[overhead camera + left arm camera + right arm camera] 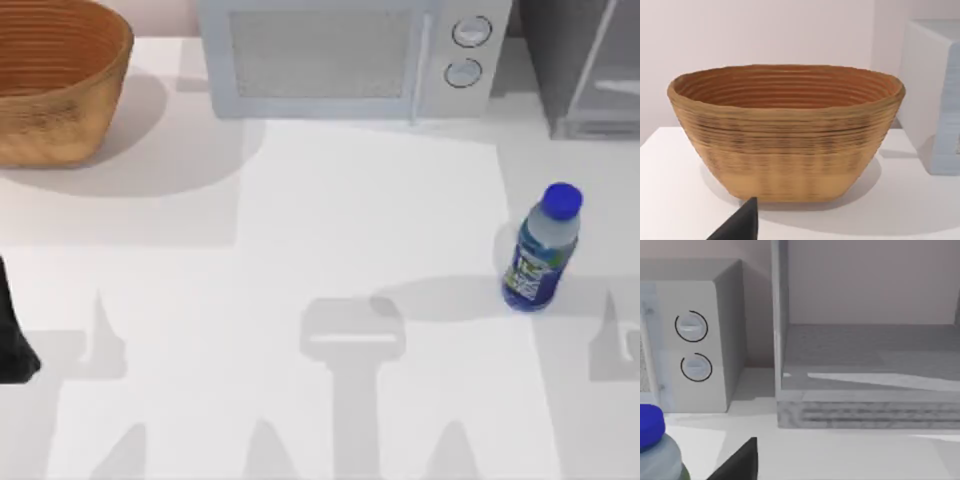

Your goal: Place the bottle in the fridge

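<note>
Wicker basket back left, microwave back centre

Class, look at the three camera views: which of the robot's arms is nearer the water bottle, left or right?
Right. The right wrist view looks from just beside the bottle, its blue cap close in frame, toward the fridge. The left arm sits at the table's far left edge, facing the basket.
</note>
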`<state>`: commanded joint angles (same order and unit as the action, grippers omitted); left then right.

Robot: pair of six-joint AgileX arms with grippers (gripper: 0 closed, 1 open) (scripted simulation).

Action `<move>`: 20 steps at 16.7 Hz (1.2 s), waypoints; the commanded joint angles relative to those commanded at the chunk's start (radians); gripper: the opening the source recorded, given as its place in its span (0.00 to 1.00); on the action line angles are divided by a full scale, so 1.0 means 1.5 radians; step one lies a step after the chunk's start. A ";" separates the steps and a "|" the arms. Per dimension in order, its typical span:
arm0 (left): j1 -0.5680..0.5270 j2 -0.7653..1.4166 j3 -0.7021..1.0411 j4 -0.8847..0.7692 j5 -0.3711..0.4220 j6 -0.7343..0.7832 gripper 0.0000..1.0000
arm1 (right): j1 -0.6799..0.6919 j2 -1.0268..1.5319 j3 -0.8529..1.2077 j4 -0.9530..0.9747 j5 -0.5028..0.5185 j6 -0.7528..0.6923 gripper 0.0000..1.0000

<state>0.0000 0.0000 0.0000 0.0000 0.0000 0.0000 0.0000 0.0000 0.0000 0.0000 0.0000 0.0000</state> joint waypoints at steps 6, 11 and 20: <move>0.000 0.000 0.000 0.000 0.000 0.000 1.00 | 0.002 0.069 0.008 0.066 -0.040 -0.004 1.00; 0.000 0.000 0.000 0.000 0.000 0.000 1.00 | -0.007 0.303 0.028 0.264 -0.144 -0.020 1.00; 0.000 0.000 0.000 0.000 0.000 0.000 1.00 | -0.048 0.919 0.078 0.739 -0.374 -0.058 1.00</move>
<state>0.0000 0.0000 0.0000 0.0000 0.0000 0.0000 -0.0714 1.3792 0.1164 1.1087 -0.5617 -0.0866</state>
